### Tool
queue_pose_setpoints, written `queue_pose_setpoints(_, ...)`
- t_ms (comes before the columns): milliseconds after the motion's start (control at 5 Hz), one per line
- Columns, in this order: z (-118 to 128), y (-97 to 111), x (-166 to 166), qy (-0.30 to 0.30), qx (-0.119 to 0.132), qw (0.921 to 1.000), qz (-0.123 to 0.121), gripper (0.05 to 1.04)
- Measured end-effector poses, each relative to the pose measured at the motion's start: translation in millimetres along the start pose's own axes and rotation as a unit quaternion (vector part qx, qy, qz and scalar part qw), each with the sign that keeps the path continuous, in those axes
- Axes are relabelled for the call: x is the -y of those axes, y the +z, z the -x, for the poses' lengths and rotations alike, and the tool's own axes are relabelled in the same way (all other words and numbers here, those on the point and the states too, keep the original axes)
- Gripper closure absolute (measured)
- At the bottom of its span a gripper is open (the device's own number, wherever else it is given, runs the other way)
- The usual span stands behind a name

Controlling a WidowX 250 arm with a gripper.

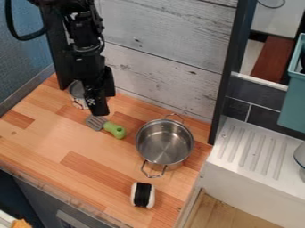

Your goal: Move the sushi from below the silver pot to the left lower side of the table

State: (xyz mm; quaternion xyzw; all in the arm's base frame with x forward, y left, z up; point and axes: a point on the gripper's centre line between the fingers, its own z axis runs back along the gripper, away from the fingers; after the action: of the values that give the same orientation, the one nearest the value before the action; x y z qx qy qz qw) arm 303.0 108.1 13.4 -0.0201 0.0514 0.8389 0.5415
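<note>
The gripper [99, 107] hangs at the upper left of the wooden table, over the end of the spatula and well up and left of the sushi. A white sushi [142, 195] with a broad black band round its middle lies near the table's front edge, just below the silver pot [164, 142]. The pot is uncovered, stands right of the table's centre and has two loop handles, one pointing down towards the sushi. Pot and sushi are apart.
A spatula with a green handle [114, 130] lies left of the pot. Behind the gripper stands a metal can [77, 92], partly hidden. A white drainboard [253, 149] adjoins the table on the right, and a plank wall [164, 53] rises behind.
</note>
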Motion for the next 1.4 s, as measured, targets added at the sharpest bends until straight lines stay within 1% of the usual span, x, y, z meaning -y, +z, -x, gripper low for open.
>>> queue_pose_setpoints(200, -1.8, -12.8, -3.2, 0.0, 0.004, 0.9998, -0.018, 0.083)
queue_pose_setpoints(400, 0.9, -22.2, -2.5, -0.058, 0.051, 0.9968, -0.018, 0.083)
queue_pose_setpoints(600, 7.6, -38.1, -4.0, -0.121, 0.103, 0.9869, -0.03, 0.083)
queue_pose_setpoints(800, 10.4, -41.9, 1.7, -0.153, 0.116, 0.9814, -0.01, 0.083)
queue_pose_setpoints(1000, 12.0, -59.9, 1.6, -0.177, 0.122, 0.9764, -0.017, 0.083)
queue_pose_setpoints(1200, 14.5, -70.7, 6.6, -0.186, 0.119, 0.9751, -0.016, 0.083)
queue_pose_setpoints(1400, 17.7, -72.5, 9.8, -0.203, 0.109, 0.9728, -0.019, 0.133)
